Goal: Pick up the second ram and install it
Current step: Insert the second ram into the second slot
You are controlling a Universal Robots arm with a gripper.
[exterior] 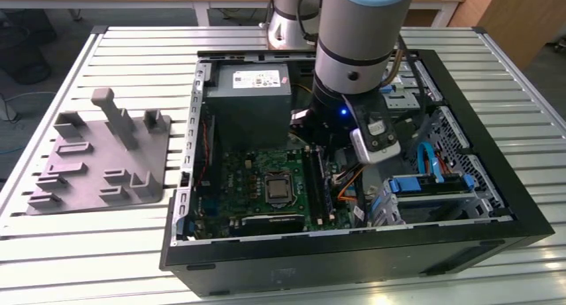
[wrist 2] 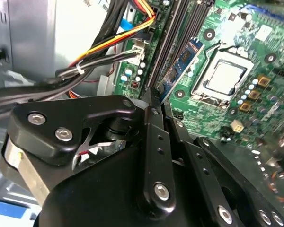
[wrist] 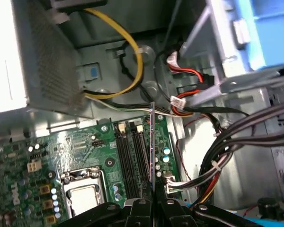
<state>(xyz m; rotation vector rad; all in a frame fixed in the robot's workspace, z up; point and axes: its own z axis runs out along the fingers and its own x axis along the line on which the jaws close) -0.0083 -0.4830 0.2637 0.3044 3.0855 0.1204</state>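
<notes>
My gripper point(exterior: 307, 134) is low inside the open computer case, over the green motherboard point(exterior: 256, 185). Its fingers point(wrist: 141, 204) are shut on the second ram point(wrist: 152, 142), a thin strip seen edge-on in the first wrist view. In the second wrist view the ram point(wrist 2: 181, 67) sticks out from the gripper point(wrist 2: 156, 97) and slants beside the long black memory slots point(wrist 2: 180, 26). The strip lines up along the slots point(wrist: 132, 156). I cannot tell whether it touches one.
The processor socket point(wrist 2: 222, 78) lies beside the slots. Bundled cables point(wrist: 227, 142) run close to the gripper. A grey power supply point(exterior: 248, 99) and a blue drive cage point(exterior: 429, 185) flank the arm. The grey holder block point(exterior: 97, 162) stands on the slatted table at the exterior view's left.
</notes>
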